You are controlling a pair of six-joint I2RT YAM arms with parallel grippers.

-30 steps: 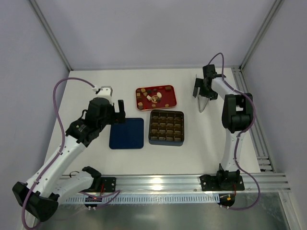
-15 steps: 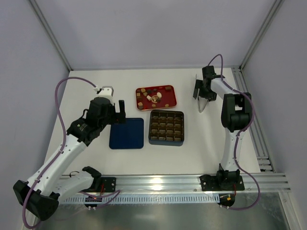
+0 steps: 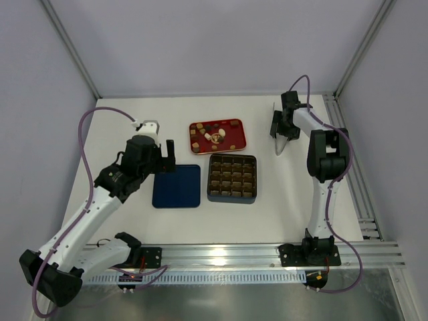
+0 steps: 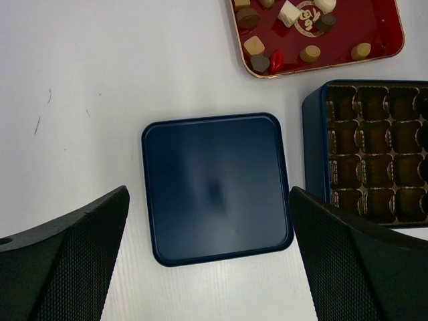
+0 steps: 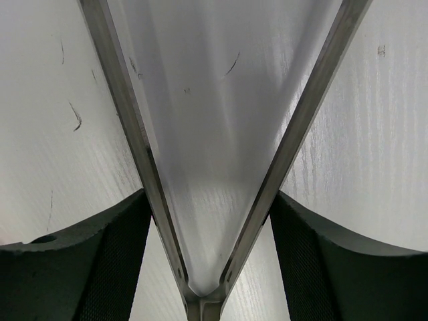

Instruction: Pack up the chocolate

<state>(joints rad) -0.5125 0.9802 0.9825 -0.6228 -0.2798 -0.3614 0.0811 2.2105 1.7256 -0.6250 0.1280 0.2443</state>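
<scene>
Chocolate (image 3: 215, 136) pieces, round and square, in tan, brown and whitish, lie loose in a red tray (image 3: 242, 134) that sits at the middle of the white table (image 3: 134, 120), toward its far edge. Just on the near side of the tray, with a small gap, stands a dark square box (image 3: 231, 199) with a brown gridded liner. Its dark blue lid (image 3: 177, 186) lies flat to the left of the box, close beside it but not touching. The left gripper (image 4: 208, 192) hangs over the lid with its fingers spread wide, one to each side, grasping nothing. The right gripper (image 5: 208, 194) is near the table's far right corner, well apart from the tray. Its fingers press on the outer sides of the two arms of metal tongs (image 5: 127, 114), which open out in a V and point toward the table's far edge.
</scene>
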